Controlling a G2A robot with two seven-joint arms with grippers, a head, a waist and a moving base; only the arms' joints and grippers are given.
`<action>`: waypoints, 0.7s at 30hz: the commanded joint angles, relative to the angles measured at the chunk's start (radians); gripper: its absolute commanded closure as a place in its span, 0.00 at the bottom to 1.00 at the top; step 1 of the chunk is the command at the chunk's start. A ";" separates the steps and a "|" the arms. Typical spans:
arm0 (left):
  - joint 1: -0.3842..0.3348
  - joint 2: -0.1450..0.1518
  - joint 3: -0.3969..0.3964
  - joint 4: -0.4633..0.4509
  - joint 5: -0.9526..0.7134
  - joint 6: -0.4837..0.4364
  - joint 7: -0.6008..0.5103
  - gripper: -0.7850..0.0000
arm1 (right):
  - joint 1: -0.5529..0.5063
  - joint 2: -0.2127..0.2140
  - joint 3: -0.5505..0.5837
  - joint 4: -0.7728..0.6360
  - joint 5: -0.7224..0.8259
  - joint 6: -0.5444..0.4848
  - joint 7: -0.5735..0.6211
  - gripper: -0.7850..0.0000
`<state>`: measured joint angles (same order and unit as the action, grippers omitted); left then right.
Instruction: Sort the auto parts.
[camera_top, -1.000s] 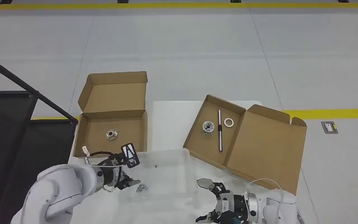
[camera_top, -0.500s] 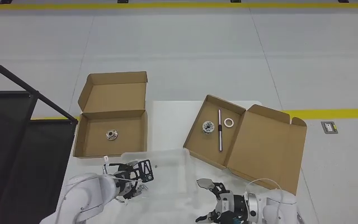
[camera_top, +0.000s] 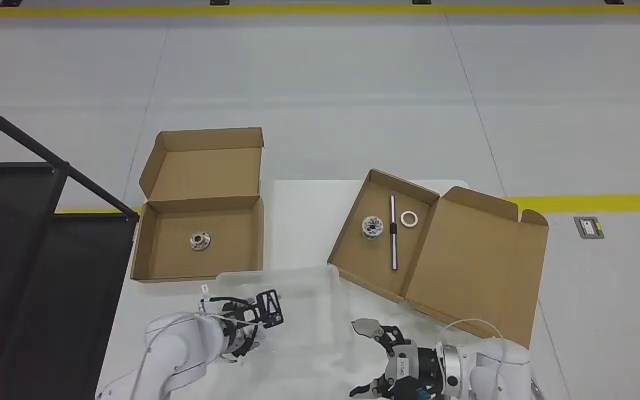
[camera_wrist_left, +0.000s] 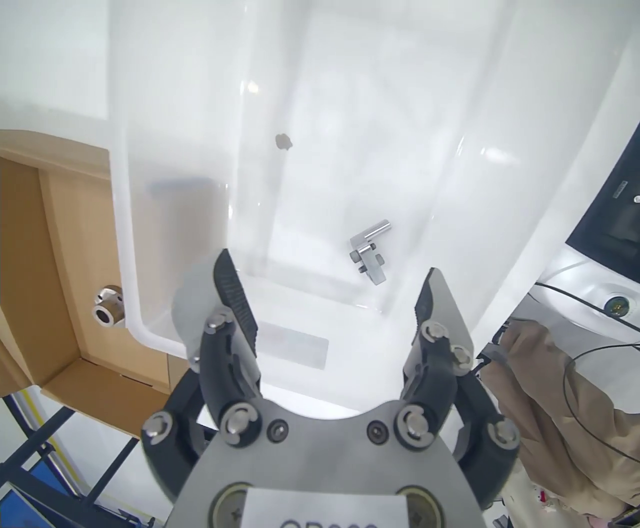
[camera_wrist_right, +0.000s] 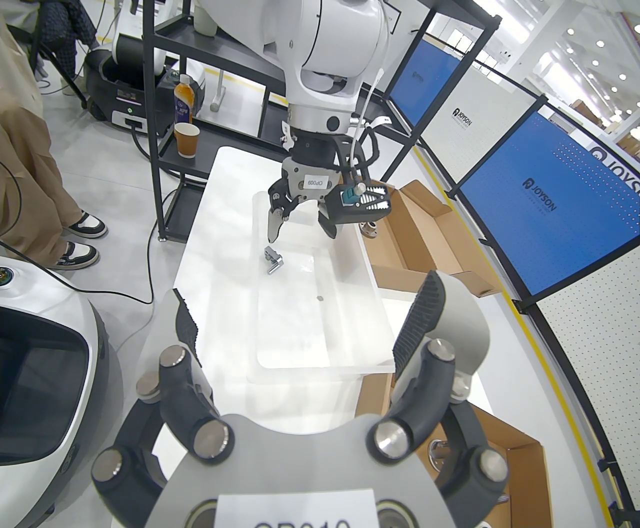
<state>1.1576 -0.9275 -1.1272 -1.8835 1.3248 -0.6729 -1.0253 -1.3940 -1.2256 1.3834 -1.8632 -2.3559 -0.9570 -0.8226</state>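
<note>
Note that the left gripper (camera_wrist_left: 327, 265) hangs over the clear bin (camera_wrist_left: 131, 320), jaws spread wide and holding nothing. The metal bracket (camera_wrist_left: 369, 252) lies on the bin floor just beyond the fingertips, offset toward one finger, its pin oblique to the jaw line. The right gripper (camera_wrist_right: 307, 295), likewise open and empty, sits well apart at the bin's other end. Use the left arm.

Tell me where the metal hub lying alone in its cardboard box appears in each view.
Top view: metal hub alone in the cardboard box beyond the clear tray.
Left wrist view: hub in that box, just outside the tray's corner.
Right wrist view: hub just past the left gripper.
Shared landmark: the clear tray.
</note>
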 joint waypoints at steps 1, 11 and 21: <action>-0.013 -0.005 0.021 0.022 0.009 0.023 -0.006 0.29 | 0.000 0.000 0.000 0.000 0.000 0.000 0.000 0.00; -0.060 -0.027 0.093 0.116 -0.005 0.068 -0.040 0.38 | 0.000 0.000 0.000 0.000 0.000 0.000 0.000 0.00; -0.069 -0.031 0.103 0.138 -0.039 0.072 -0.113 0.34 | 0.000 0.000 0.000 0.000 0.000 0.000 0.000 0.00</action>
<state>1.0913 -0.9582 -1.0260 -1.7505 1.2857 -0.6035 -1.1347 -1.3940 -1.2256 1.3834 -1.8632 -2.3559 -0.9570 -0.8226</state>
